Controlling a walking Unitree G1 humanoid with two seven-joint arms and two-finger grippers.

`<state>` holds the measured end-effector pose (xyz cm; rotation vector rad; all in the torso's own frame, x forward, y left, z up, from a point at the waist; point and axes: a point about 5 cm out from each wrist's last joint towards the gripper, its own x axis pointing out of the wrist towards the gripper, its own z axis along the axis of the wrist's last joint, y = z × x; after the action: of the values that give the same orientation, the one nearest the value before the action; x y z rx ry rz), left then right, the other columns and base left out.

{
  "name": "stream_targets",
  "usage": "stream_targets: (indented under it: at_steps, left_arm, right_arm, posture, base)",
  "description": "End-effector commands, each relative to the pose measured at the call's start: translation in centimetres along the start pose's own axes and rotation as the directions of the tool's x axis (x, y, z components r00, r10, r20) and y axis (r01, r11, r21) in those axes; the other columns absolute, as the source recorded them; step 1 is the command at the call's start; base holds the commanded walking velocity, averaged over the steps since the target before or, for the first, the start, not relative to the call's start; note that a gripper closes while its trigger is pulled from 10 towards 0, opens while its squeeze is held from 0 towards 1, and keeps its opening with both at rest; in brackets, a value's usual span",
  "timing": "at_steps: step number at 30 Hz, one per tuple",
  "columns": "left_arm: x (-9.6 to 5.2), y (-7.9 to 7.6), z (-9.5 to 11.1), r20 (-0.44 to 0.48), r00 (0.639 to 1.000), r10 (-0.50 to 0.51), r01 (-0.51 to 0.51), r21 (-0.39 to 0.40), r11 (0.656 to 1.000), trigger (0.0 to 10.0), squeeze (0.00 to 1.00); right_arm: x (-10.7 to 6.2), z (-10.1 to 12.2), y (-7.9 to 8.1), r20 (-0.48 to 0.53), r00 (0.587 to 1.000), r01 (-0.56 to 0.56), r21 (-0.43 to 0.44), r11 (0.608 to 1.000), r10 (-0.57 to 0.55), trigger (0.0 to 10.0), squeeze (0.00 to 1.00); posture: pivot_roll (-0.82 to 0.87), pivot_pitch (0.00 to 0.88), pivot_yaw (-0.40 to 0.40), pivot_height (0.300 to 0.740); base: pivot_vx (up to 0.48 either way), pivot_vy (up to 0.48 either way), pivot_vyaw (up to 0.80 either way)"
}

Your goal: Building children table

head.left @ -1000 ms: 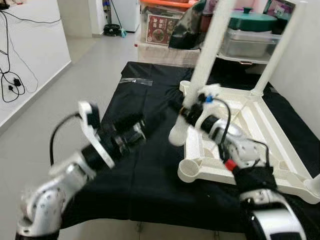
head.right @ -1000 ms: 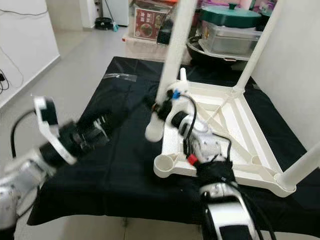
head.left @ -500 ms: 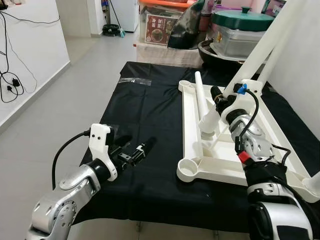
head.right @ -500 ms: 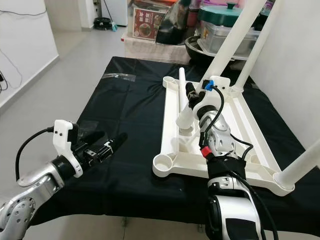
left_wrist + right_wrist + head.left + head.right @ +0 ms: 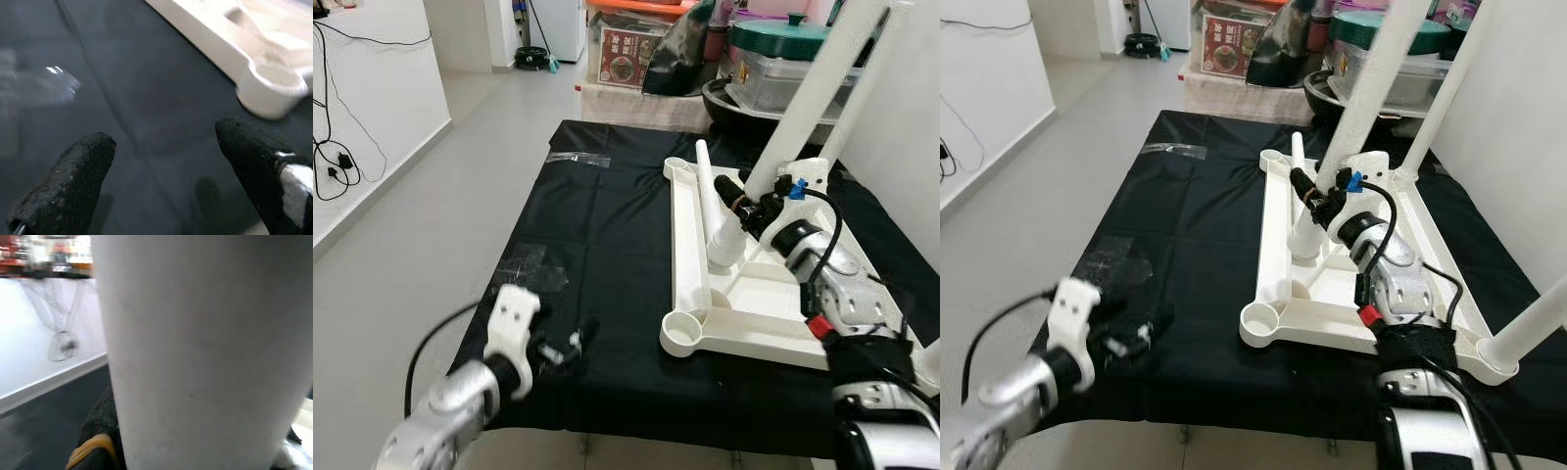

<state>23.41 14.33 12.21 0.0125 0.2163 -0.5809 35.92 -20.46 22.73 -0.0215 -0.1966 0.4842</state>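
Upturned white tabletop (image 5: 773,323) on the black cloth (image 5: 607,245), right gripper (image 5: 729,196) clamped on a loose white leg (image 5: 713,201) tilted up above the tabletop, left gripper (image 5: 166,161), fingers apart and empty, now drawn back from the tabletop toward the cloth's near edge

Likely a home, stacked storage boxes (image 5: 636,59), cooking pot (image 5: 773,44)

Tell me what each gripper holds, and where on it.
Right gripper clamps the loose white plastic table leg near its wide lower end. Left gripper is open, holding nothing.
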Motion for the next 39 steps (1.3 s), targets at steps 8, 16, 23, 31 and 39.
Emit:
stream_targets:
  at_steps: [8,16,23,31,39]
  left_arm:
    - [-1.1,-1.7,-0.6,-0.035,0.989,-0.147,0.148,0.032,0.988,10.0,0.00]
    - [-1.4,-1.7,-0.7,-0.035,0.988,-0.153,0.155,0.050,0.987,10.0,0.00]
    - [-1.6,-1.9,-0.7,-0.034,0.986,-0.160,0.162,0.050,0.986,10.0,0.00]
    - [-1.9,-1.7,-0.7,-0.038,0.985,-0.166,0.167,0.049,0.985,10.0,0.00]
    - [-1.7,-1.6,-0.6,-0.033,0.986,-0.162,0.164,0.049,0.985,10.0,0.00]
  right_arm:
    - [-1.0,-1.8,3.1,-0.019,0.953,-0.300,0.068,0.951,0.302,0.0,0.00]
    - [-2.8,-4.6,2.4,-0.150,0.890,-0.420,0.104,0.902,0.432,0.0,0.00]
    - [-3.3,-5.0,2.2,-0.180,0.874,-0.440,0.099,0.893,0.451,0.0,0.00]
    - [-3.3,-5.0,2.6,-0.167,0.868,-0.456,0.099,0.884,0.467,0.0,0.00]
    - [-3.5,-5.0,4.1,-0.152,0.841,-0.514,0.079,0.854,0.520,0.0,0.00]
  posture:
    - [0.09,0.000,-0.095,0.740]
    - [0.09,0.000,-0.097,0.740]
    - [0.09,0.000,-0.099,0.740]
    - [0.10,0.000,-0.098,0.740]
    - [0.10,0.000,-0.094,0.740]
  base:
    - [0.000,0.000,0.00]
    - [0.000,0.000,0.00]
    - [0.000,0.000,0.00]
    - [0.000,0.000,0.00]
    - [0.000,0.000,0.00]
